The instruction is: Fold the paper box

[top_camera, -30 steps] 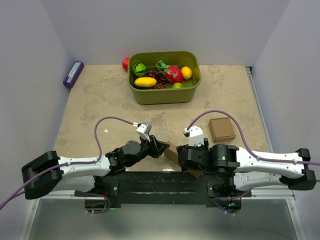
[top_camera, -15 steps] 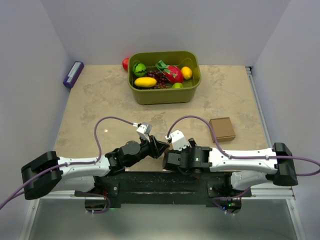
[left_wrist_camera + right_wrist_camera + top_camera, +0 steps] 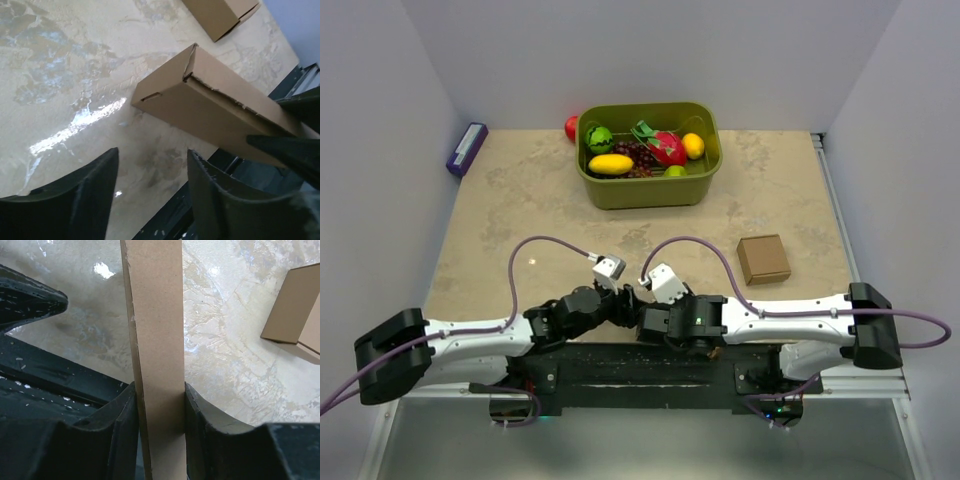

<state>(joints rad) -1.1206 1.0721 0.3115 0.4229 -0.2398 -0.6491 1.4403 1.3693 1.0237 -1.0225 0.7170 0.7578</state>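
The paper box (image 3: 155, 315) is a slim, closed brown cardboard box. My right gripper (image 3: 159, 390) is shut on it, a finger on each face, holding it on edge just above the table near the front edge. In the left wrist view the box (image 3: 215, 105) shows a creased corner and a slot, with the right gripper's fingers (image 3: 285, 145) on its far end. My left gripper (image 3: 152, 152) is open and empty, just short of the box's free end. In the top view both grippers, left (image 3: 623, 300) and right (image 3: 646, 312), meet at the front middle and hide the box.
A small brown cardboard cube (image 3: 763, 259) sits to the right. A green bin (image 3: 650, 193) of toy fruit stands at the back, a red fruit (image 3: 571, 127) behind it. A purple block (image 3: 466, 148) lies far left. The black base rail (image 3: 640, 365) is directly below the grippers.
My right gripper has come down slightly and closed on the paper box, beside the left gripper. My left gripper has drawn back slightly toward the front edge.
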